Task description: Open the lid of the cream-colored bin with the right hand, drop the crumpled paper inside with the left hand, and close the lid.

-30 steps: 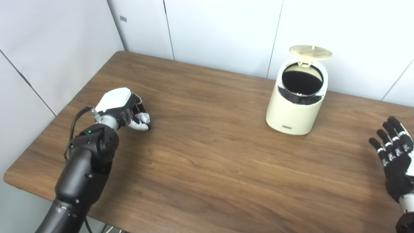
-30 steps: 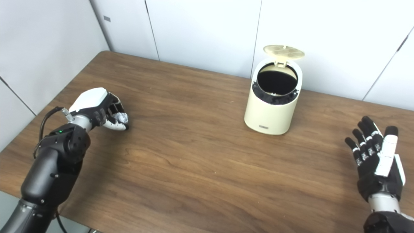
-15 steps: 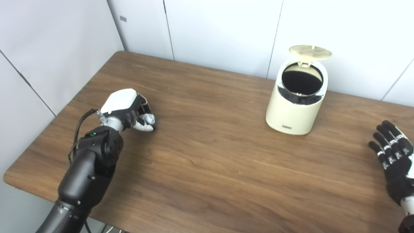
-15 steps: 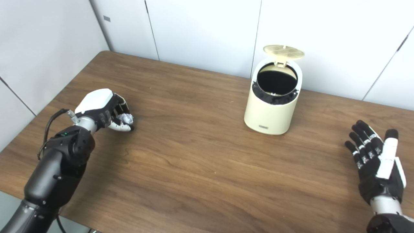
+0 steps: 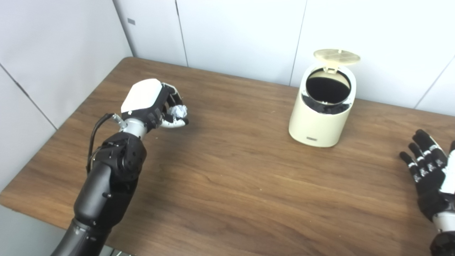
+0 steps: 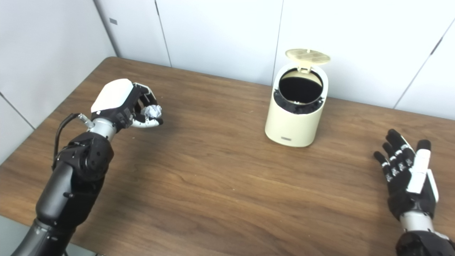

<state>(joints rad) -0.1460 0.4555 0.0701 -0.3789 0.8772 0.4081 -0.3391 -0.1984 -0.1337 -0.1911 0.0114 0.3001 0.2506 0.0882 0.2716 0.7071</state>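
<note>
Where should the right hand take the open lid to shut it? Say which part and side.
Take the lid at its free front edge, from above and behind: it stands tipped back on a rear hinge over the cream-colored bin. The right hand is open, well clear.

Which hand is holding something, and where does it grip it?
The left hand holds the crumpled paper, pinched between the fingertips and the thumb. The right hand holds nothing.

Bright, even overhead light; soft shadows under the left hand [image 5: 153, 105] on the brown wooden worktop [image 5: 231, 177]. Slight softness overall, no glare.
</note>
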